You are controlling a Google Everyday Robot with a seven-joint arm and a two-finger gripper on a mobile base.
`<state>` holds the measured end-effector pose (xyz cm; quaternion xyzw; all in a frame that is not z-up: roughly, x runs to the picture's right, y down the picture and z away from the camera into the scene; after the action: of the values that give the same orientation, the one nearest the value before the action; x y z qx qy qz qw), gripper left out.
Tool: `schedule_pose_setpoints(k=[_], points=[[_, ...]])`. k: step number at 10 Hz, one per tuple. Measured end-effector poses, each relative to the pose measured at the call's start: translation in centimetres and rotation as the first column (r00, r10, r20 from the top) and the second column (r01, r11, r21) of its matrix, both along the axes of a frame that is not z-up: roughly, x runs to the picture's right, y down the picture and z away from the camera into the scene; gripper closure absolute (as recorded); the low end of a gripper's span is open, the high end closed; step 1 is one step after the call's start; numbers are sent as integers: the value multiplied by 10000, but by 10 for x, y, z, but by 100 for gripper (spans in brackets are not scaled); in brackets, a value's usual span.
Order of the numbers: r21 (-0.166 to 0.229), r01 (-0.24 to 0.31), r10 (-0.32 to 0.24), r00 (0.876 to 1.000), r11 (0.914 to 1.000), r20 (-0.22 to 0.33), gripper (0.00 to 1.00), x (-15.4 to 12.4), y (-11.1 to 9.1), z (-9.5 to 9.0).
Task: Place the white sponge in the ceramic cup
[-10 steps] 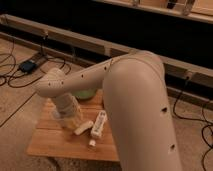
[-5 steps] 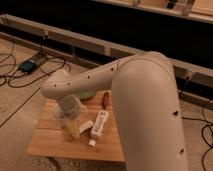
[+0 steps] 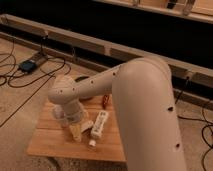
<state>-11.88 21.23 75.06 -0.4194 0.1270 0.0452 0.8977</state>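
Note:
My gripper (image 3: pixel 75 132) hangs from the wrist over the left half of the wooden table (image 3: pixel 50 142), its tan fingers (image 3: pixel 75 134) pointing down and open with nothing between them. The white sponge (image 3: pixel 86 125), a small cream block, lies just right of the fingers, between them and the long white remote-like stick (image 3: pixel 100 123). The ceramic cup (image 3: pixel 59 114) is a pale cylinder at the left of the wrist and is partly hidden by it.
My thick white arm (image 3: pixel 145 110) fills the right side and crosses the table's back. A small reddish object (image 3: pixel 105 100) lies behind the stick, and a small white piece (image 3: pixel 92 143) near the front edge. Cables and a dark box (image 3: pixel 27 65) lie on the floor at left.
The forearm has swung across the back of the table and now covers the green bowl seen earlier. The gripper has dropped slightly toward the front, still beside the sponge.

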Motion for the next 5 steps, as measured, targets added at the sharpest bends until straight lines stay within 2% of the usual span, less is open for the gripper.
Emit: schedule_pose_setpoints(k=[2,3,4,5], points=[[194,-4,-9,9975,9998,713,20,-1,6,8],[316,-24,-18,9911,9995,1329,20,-3,8,12],[429,39,-107,9873,9991,1584,23,-2,10,18],[541,75,-177,9816,9985,1899,34,-8,15,25]])
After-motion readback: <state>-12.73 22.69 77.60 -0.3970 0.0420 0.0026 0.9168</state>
